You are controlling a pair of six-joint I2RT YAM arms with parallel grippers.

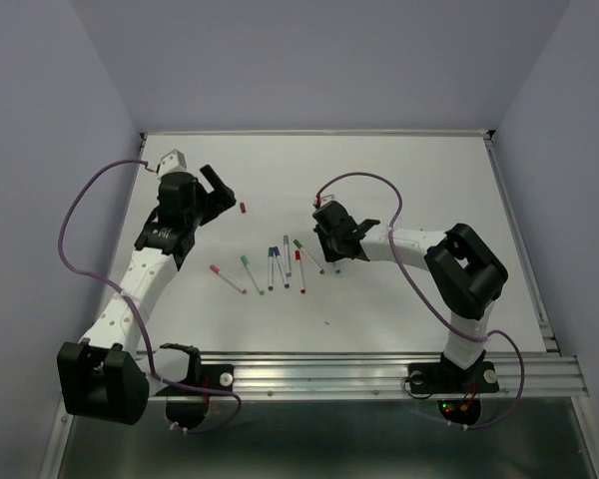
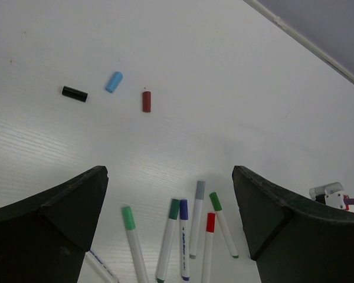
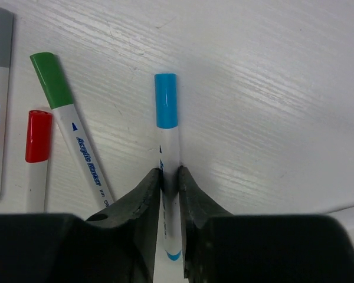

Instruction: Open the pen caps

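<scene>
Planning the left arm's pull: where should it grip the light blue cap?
Across the round sides of the cap, from above at its free end: the pen lies flat and the right gripper clamps its barrel behind the cap.

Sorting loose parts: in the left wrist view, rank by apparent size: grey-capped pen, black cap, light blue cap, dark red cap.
1. grey-capped pen
2. black cap
3. light blue cap and dark red cap, look alike

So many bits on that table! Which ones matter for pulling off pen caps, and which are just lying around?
In the job: light blue pen, held in the right gripper; other capped pens; loose black cap, light blue cap, dark red cap.
Not in the job: purple cables; metal rail.
</scene>
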